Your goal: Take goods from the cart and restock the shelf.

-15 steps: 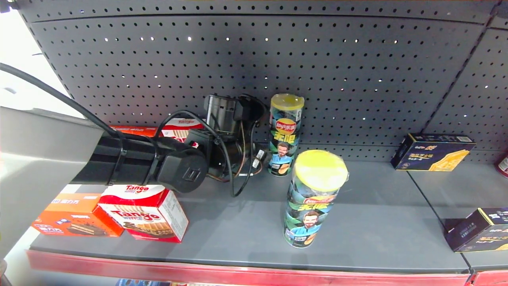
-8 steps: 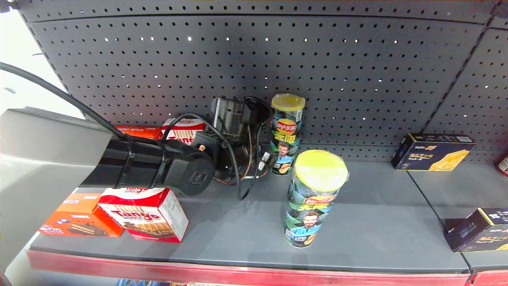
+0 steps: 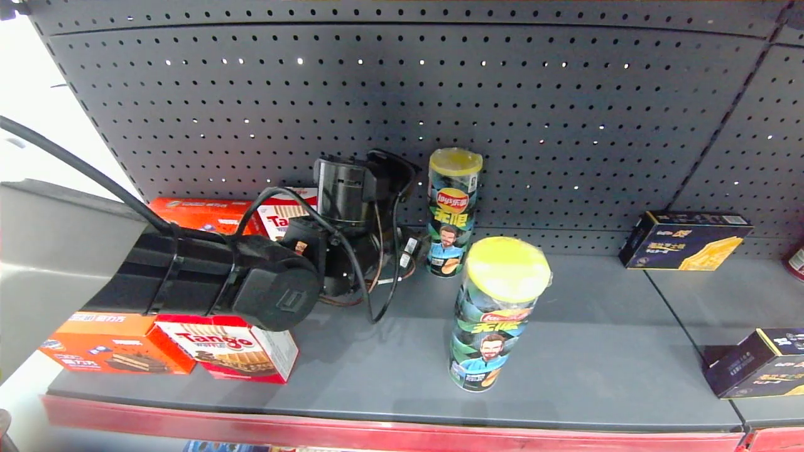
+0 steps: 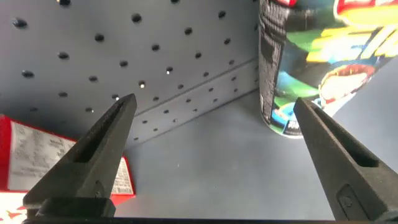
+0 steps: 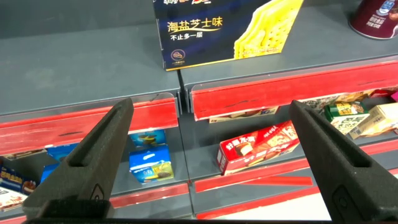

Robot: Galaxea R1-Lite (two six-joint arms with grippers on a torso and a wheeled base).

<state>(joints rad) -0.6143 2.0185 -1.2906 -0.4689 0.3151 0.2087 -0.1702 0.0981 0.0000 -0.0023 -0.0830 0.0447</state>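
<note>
Two tall chips cans with yellow lids stand on the grey shelf (image 3: 597, 351): one at the back by the pegboard (image 3: 453, 213), one nearer the front (image 3: 496, 314). My left arm (image 3: 207, 276) lies across the shelf's left part, its wrist just left of the back can. My left gripper (image 4: 214, 106) is open and empty, pointing at the pegboard with the back can (image 4: 311, 68) just beyond one finger and a red-and-white box (image 4: 56, 168) by the other. My right gripper (image 5: 211, 107) is open and empty, off the shelf, facing the red shelf edges (image 5: 261, 93).
Red-and-white wafer boxes (image 3: 229, 348) and an orange box (image 3: 113, 342) sit at the left front under my forearm, with more boxes (image 3: 201, 213) behind. Dark blue boxes (image 3: 688, 240) (image 3: 760, 363) lie at the right. Lower shelves hold a red box (image 5: 258, 146) and a blue packet (image 5: 149, 165).
My left arm first slid right toward the back can, then drew back left, its forearm now lower over the wafer boxes. Both cans stand where they were.
</note>
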